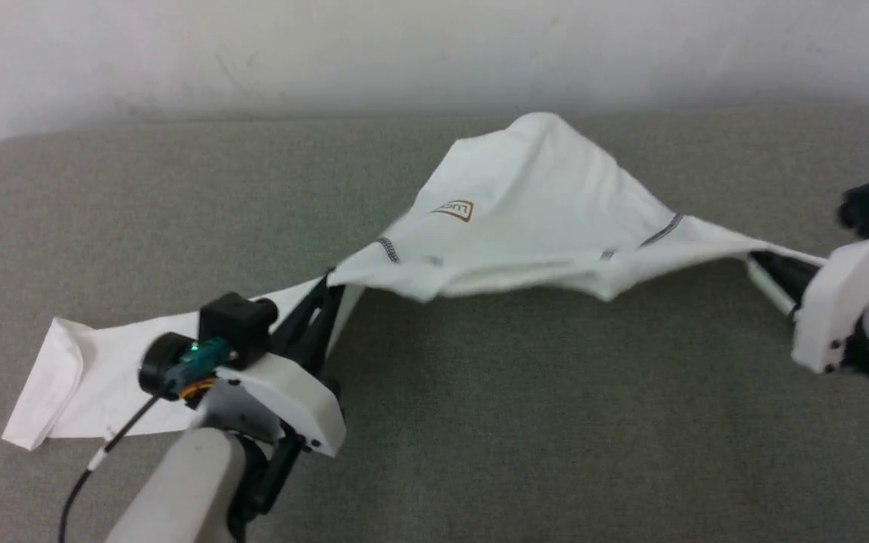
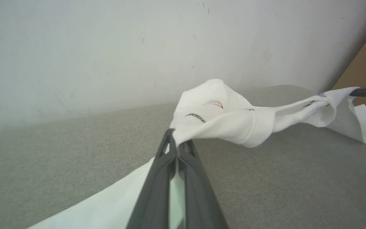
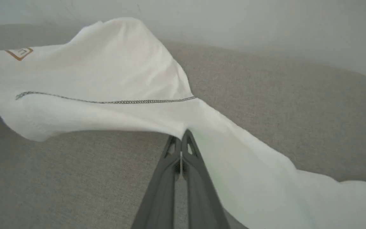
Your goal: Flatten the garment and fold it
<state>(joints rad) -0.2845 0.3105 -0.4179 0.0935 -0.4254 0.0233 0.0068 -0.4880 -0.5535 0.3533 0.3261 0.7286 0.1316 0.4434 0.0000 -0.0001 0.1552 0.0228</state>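
**Shirt stretched between two clamped grippers**

The shirt [image 1: 525,219] hangs spread above the grey surface [image 1: 480,422]. Its label [image 1: 455,210] faces up near the middle, with dark seams showing on either side. The left gripper [image 1: 329,285] is pinched tight on the cloth where a sleeve [image 1: 65,377] begins; that sleeve trails flat on the surface to the left. The right gripper [image 1: 757,265] is likewise clamped on the shirt's opposite edge. A pale wall [image 1: 404,53] stands behind.
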